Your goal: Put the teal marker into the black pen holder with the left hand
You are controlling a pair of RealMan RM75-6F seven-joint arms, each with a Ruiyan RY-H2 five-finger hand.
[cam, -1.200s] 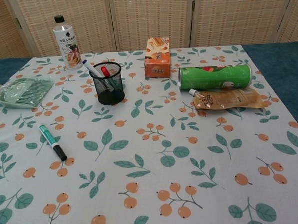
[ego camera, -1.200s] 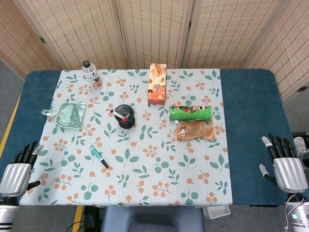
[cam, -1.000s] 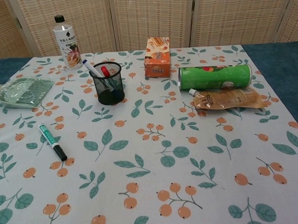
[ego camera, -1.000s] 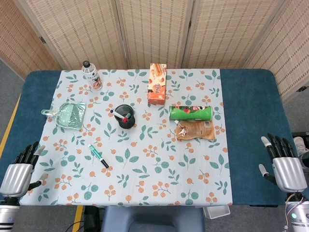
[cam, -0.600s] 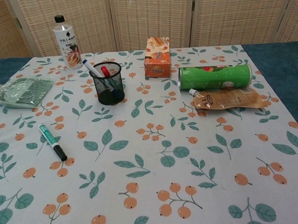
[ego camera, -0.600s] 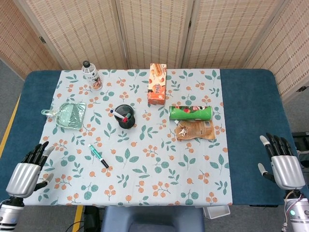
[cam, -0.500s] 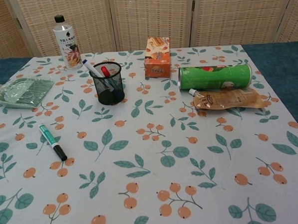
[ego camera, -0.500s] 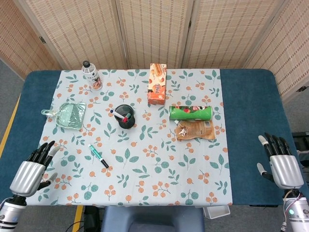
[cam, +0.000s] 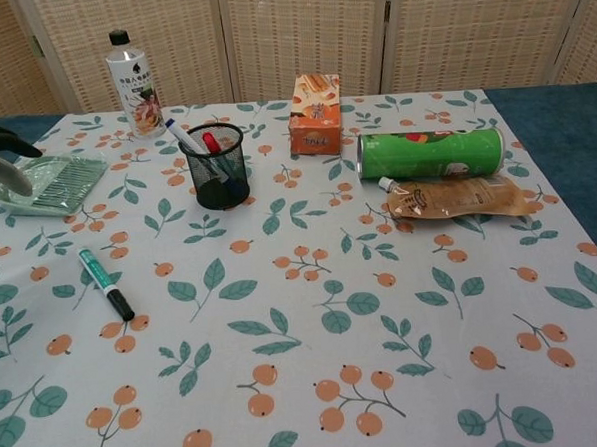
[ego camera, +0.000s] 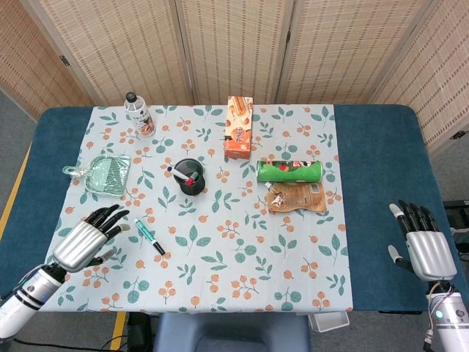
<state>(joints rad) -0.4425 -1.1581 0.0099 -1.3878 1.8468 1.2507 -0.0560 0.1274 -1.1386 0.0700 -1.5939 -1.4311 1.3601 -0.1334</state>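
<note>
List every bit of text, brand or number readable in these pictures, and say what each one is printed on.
None can be read as it stands.
Clear bottle: dark print on its label, too small to read.
Orange snack box: lettering on the front, blurred.
Green chip can: graphics only, no legible word.
Brown pouch: print not legible.
Teal marker: no readable marking.

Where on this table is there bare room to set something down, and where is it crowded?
Free: the near cloth in front of the teal marker and the snack pouch, and the bare blue table right of the green chip can. Crowded: the far band from the bottle past the black pen holder to the orange box.
</note>
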